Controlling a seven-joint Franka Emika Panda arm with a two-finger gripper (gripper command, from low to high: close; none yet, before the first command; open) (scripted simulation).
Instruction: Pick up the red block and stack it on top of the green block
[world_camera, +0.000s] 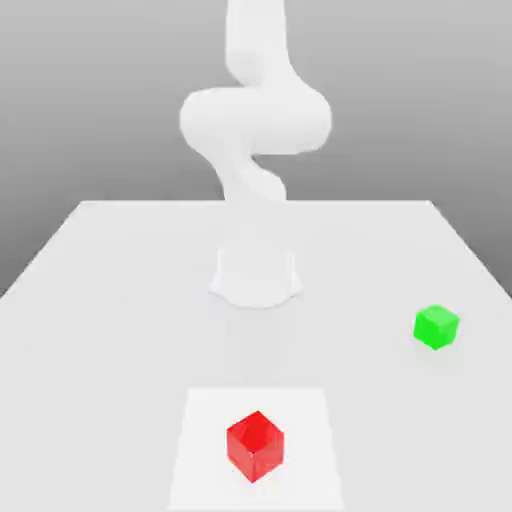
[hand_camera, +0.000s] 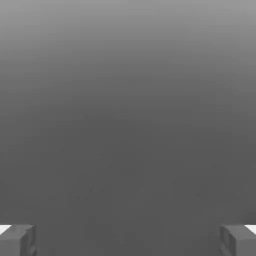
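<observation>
The red block sits on a lighter square patch near the table's front edge in the exterior view. The green block rests on the table farther back, toward the exterior view's right, well apart from the red one. In the hand view my gripper is open: its two grey fingertips stand far apart with nothing between them, in front of a plain grey background. The white arm rises from its base at the table's middle and bends up high, away from both blocks.
The arm's round white base stands on the white table behind the blocks. A paler square patch marks the table's front middle, under the red block.
</observation>
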